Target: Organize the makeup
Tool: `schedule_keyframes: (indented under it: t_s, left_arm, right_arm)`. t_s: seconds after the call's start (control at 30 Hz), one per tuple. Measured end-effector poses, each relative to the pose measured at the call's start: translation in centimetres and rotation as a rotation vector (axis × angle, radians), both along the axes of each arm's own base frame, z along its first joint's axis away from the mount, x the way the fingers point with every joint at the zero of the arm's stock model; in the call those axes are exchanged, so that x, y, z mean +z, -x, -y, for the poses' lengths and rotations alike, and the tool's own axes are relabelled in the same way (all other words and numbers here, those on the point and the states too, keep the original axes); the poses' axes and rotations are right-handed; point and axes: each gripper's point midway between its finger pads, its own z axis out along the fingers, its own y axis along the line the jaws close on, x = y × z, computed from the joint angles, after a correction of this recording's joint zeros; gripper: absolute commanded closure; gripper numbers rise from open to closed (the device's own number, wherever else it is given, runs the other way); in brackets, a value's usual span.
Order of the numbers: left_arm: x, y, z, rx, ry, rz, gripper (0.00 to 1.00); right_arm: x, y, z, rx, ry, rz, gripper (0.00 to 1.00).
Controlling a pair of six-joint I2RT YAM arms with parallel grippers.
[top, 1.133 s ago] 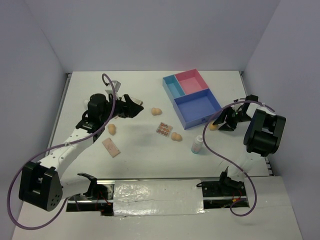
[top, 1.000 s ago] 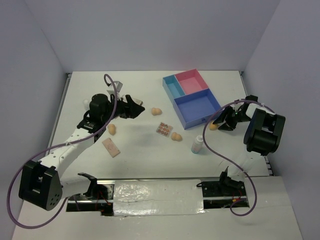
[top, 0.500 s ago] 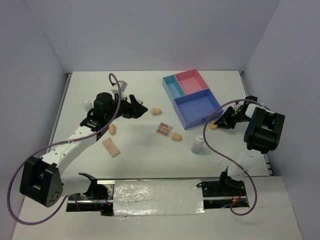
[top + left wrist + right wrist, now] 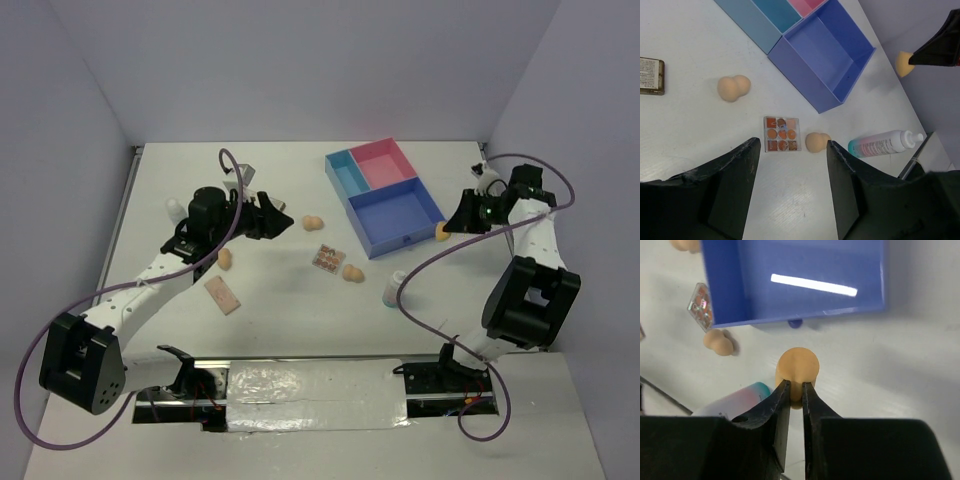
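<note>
Nearest my side of the counter [image 4: 290, 322], left of centre, the pinkish palette [image 4: 223, 294] lies flat. Over toward the right, at about the same depth, I have the white bottle [image 4: 392, 293] with its pink label. A little farther in, around mid-counter, the centre sponge [image 4: 352, 272] sits just beside the multicolour palette [image 4: 328, 257]; my left wrist view shows them close but apart. Level with them toward the left edge lies the left sponge [image 4: 224, 258], next to the left arm. By the right edge, the right pincer [image 4: 450, 224] is clamped on the held sponge [image 4: 441, 233]. My right wrist view shows both fingers [image 4: 780, 399] pinching its narrow end. Its round end pokes out over bare counter, just outside the wall of the big blue compartment. The left pincer [image 4: 278, 216] hangs over the left-centre of the counter, jaws spread wide and gripping nothing. Just to its right rests the far sponge [image 4: 313, 222]. Beyond that, toward the far edge, my left wrist view catches a brown palette [image 4: 650, 76] at the frame's border. Toward the far right corner the divided tray [image 4: 400, 240] sits at an angle, with blue, teal and pink sections.
</note>
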Motion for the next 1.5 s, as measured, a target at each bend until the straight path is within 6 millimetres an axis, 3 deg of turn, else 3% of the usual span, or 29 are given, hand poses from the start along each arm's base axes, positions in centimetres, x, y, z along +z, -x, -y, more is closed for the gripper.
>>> schedule_keyframes:
  t_s: [0.07, 0.17, 0.37, 0.53, 0.67, 0.77, 0.9, 1.1, 1.2, 1.3, 1.33, 1.43, 1.47, 1.5]
  left_arm:
    - [0.1, 0.0, 0.1, -0.005, 0.003, 0.002, 0.34]
    - [0.2, 0.1, 0.2, -0.013, 0.007, 0.007, 0.35]
    - [0.2, 0.4, 0.6, -0.024, 0.005, 0.008, 0.35]
    - [-0.4, 1.4, 0.1, -0.005, -0.006, 0.001, 0.33]
    - [-0.3, 2.0, -0.3, 0.019, -0.013, 0.003, 0.31]
    - [0.1, 2.1, -0.5, 0.037, -0.011, 0.008, 0.29]
    - [-0.1, 2.2, -0.5, 0.060, -0.011, -0.006, 0.28]
    - [-1.6, 1.9, -0.3, 0.088, -0.027, -0.056, 0.33]
    - [-3.3, 1.4, 0.0, 0.100, -0.056, -0.110, 0.49]
    - [-4.7, 0.4, 0.4, 0.109, -0.076, -0.162, 0.71]
    - [-4.8, 0.0, 0.6, 0.113, -0.076, -0.174, 0.74]
    - [-5.3, -1.5, 1.4, 0.117, -0.083, -0.196, 0.73]
    - [-5.5, -1.9, 1.6, 0.121, -0.086, -0.202, 0.70]
    - [-5.7, -2.5, 1.8, 0.128, -0.083, -0.216, 0.60]
  right_arm:
    - [2.1, -0.9, -0.7, 0.095, 0.045, 0.094, 0.85]
    - [4.7, -2.7, -3.4, 0.247, 0.105, 0.212, 0.85]
    - [7.9, -7.3, -12.9, 0.534, 0.149, 0.371, 0.84]
    - [7.5, -14.4, -17.9, 0.554, 0.176, 0.419, 0.83]
    - [5.5, -19.4, -20.6, 0.512, 0.203, 0.409, 0.82]
    - [3.5, -21.6, -22.2, 0.486, 0.220, 0.393, 0.77]
    - [1.0, -22.0, -22.8, 0.465, 0.243, 0.342, 0.63]
    - [-0.7, -22.3, -22.4, 0.441, 0.271, 0.307, 0.45]
    - [-0.9, -22.3, -22.3, 0.438, 0.273, 0.301, 0.38]
    - [-0.7, -22.3, -22.3, 0.444, 0.274, 0.308, 0.31]
    - [-0.6, -22.1, -22.3, 0.448, 0.273, 0.308, 0.30]
    - [0.0, -21.0, -21.9, 0.466, 0.271, 0.308, 0.28]
    - [0.6, -20.6, -22.0, 0.480, 0.262, 0.319, 0.28]
    - [1.3, -20.0, -22.0, 0.499, 0.250, 0.332, 0.29]
